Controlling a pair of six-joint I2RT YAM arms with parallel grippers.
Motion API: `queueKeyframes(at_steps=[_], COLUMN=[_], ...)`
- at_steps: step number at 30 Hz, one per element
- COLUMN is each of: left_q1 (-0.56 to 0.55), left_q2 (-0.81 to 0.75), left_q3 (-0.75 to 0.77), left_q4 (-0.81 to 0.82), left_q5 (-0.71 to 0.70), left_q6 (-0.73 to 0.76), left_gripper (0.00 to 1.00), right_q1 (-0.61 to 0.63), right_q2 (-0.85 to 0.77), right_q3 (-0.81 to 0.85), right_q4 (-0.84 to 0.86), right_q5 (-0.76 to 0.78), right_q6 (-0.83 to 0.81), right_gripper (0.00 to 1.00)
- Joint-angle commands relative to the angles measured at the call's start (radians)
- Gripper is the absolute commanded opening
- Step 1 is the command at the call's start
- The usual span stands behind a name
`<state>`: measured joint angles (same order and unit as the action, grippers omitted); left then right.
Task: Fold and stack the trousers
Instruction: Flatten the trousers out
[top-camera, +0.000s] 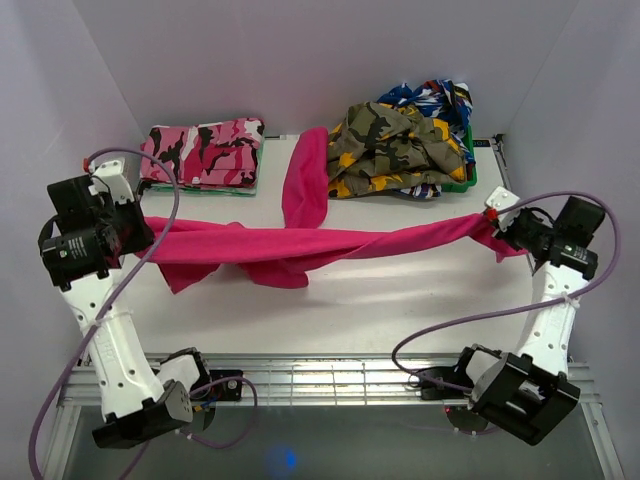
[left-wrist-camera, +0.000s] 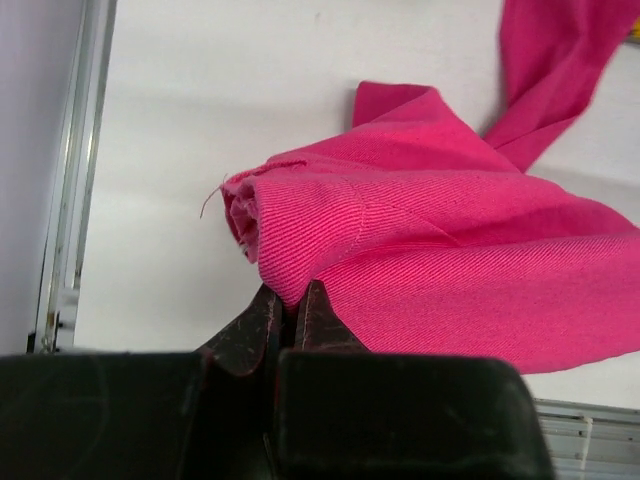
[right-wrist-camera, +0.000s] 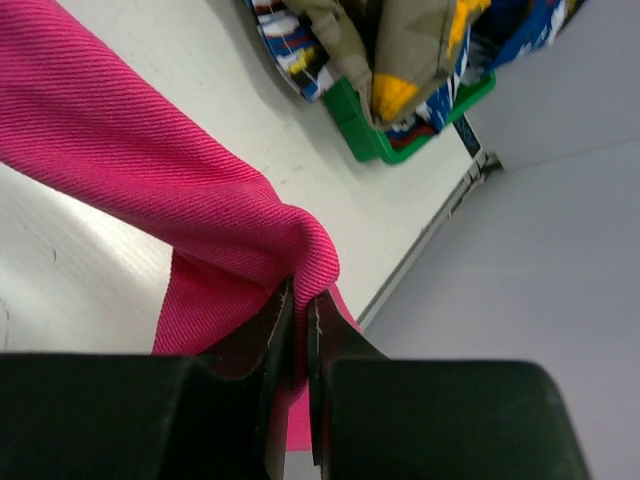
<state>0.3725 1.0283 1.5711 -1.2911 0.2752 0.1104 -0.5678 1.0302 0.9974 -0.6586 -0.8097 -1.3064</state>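
The magenta-pink trousers (top-camera: 300, 245) hang stretched across the table between my two grippers. One leg trails back toward the far edge. My left gripper (top-camera: 140, 238) is shut on the left end of the trousers (left-wrist-camera: 420, 260); the fabric is pinched between its fingertips (left-wrist-camera: 268, 315). My right gripper (top-camera: 497, 232) is shut on the right end of the trousers (right-wrist-camera: 150, 170), with a fold clamped between its fingertips (right-wrist-camera: 278, 318). Both ends are held above the table and the middle sags onto it.
A folded pink-black-white camouflage pair (top-camera: 203, 153) lies at the back left. A green bin (top-camera: 462, 180) at the back right holds an olive-yellow camouflage garment (top-camera: 395, 145) and blue patterned clothes; it also shows in the right wrist view (right-wrist-camera: 400, 120). White walls enclose the table.
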Motion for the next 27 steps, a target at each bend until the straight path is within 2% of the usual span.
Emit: queueKeyframes(at_steps=[1, 2, 3, 6, 9, 12, 17, 24, 27], left_q1=[0.019, 0.019, 0.02, 0.026, 0.046, 0.062, 0.092, 0.101, 0.101], left_q2=[0.084, 0.094, 0.104, 0.157, 0.22, 0.278, 0.317, 0.334, 0.331], left_q3=[-0.055, -0.059, -0.063, -0.089, -0.14, -0.19, -0.223, -0.273, -0.279], left_q4=[0.03, 0.036, 0.061, 0.096, 0.119, 0.18, 0.253, 0.279, 0.291], left_q5=[-0.188, -0.214, -0.296, -0.408, -0.429, -0.447, -0.452, -0.423, -0.415], left_q6=[-0.092, -0.107, -0.145, -0.213, -0.247, -0.265, -0.27, -0.267, -0.265], left_gripper=[0.0, 0.0, 0.0, 0.0, 0.0, 0.0, 0.0, 0.0, 0.0], right_q1=[0.138, 0.219, 0.259, 0.4, 0.522, 0.643, 0.807, 0.983, 1.048], right_q2=[-0.01, -0.013, -0.015, 0.014, 0.065, 0.155, 0.273, 0.627, 0.738], right_q3=[-0.046, -0.071, -0.119, -0.169, -0.149, -0.082, 0.073, 0.401, 0.475], right_q4=[0.192, 0.291, 0.347, 0.532, 0.654, 0.732, 0.859, 0.902, 0.904], right_q5=[0.105, 0.134, 0.188, 0.269, 0.319, 0.368, 0.353, 0.354, 0.343], right_q6=[0.119, 0.148, 0.177, 0.271, 0.372, 0.435, 0.492, 0.624, 0.65], right_gripper=[0.08, 0.08, 0.08, 0.08, 0.08, 0.08, 0.08, 0.08, 0.08])
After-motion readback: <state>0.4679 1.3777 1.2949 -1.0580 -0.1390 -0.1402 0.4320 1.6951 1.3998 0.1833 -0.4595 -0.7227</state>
